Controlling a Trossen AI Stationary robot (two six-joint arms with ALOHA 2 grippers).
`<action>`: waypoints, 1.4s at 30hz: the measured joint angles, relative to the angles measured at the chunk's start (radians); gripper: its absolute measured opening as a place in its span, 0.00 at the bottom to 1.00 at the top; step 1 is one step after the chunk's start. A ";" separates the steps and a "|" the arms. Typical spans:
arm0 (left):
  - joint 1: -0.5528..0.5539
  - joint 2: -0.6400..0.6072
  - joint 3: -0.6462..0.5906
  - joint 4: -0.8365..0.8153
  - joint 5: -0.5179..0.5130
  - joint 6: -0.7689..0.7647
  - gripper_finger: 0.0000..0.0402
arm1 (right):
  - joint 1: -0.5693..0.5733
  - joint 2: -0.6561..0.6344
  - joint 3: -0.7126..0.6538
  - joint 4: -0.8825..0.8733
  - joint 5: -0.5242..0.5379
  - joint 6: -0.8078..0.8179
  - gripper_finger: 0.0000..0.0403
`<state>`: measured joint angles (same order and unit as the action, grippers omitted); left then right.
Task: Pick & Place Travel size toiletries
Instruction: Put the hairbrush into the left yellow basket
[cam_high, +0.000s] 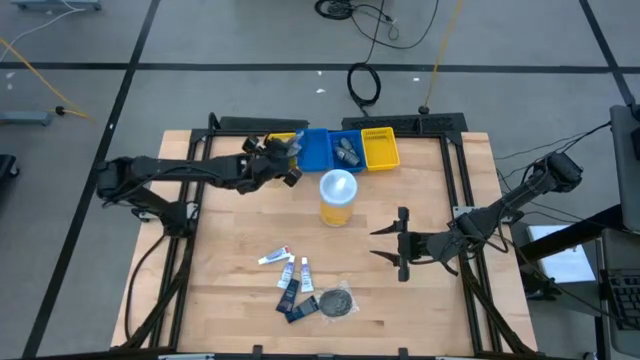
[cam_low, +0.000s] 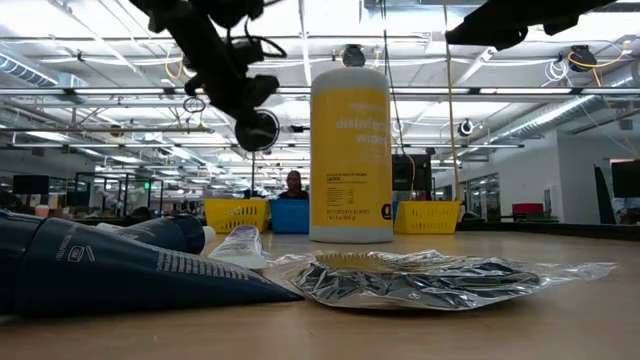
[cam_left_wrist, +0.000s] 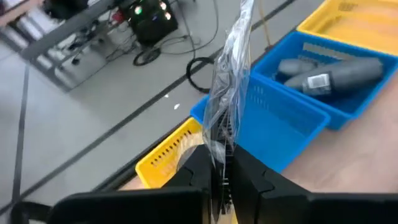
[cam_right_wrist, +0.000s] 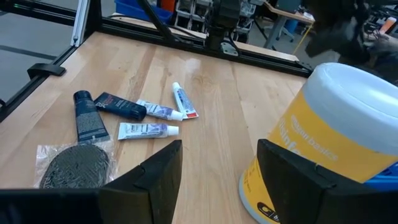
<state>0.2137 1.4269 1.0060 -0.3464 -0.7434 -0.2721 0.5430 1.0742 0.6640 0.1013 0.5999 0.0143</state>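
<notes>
My left gripper (cam_high: 284, 152) is at the table's far edge, above the join of a yellow bin (cam_high: 281, 138) and a blue bin (cam_high: 315, 150), shut on a clear plastic sachet (cam_left_wrist: 227, 93). My right gripper (cam_high: 398, 245) hangs open over the table's right half, touching nothing. Lying flat on the near middle of the table are three small white tubes (cam_high: 290, 266), two dark tubes (cam_high: 295, 300) and a round dark packet in clear wrap (cam_high: 338, 301). They also show in the right wrist view: the white tubes (cam_right_wrist: 155, 118), the dark tubes (cam_right_wrist: 102, 112) and the packet (cam_right_wrist: 78, 165). My left gripper pinches the clear sachet between its two fingers at one end (cam_left_wrist: 219, 155). The rest of the sachet sticks out beyond the fingertips, crinkled. It is lifted clear, above the bins' rims.
A tall yellow canister of wipes with a pale lid (cam_high: 338, 196) stands mid-table, close to my right gripper (cam_right_wrist: 217, 168). A second blue bin (cam_high: 348, 150) holds grey items (cam_left_wrist: 329, 74), and a yellow bin (cam_high: 380, 148) sits to its right. A black frame borders the table.
</notes>
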 joint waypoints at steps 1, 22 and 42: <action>0.009 0.009 0.000 -0.016 0.003 -0.017 0.08 | 0.000 0.000 0.000 0.000 0.000 0.000 0.50; 0.139 0.194 -0.001 -0.118 0.095 -0.134 0.05 | 0.000 0.001 -0.006 -0.001 0.000 0.019 0.50; 0.147 0.205 -0.001 -0.121 0.061 -0.186 0.40 | 0.000 0.001 -0.006 -0.002 0.001 0.019 0.49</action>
<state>0.3605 1.6314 1.0054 -0.4669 -0.6819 -0.4585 0.5430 1.0748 0.6582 0.0996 0.6006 0.0330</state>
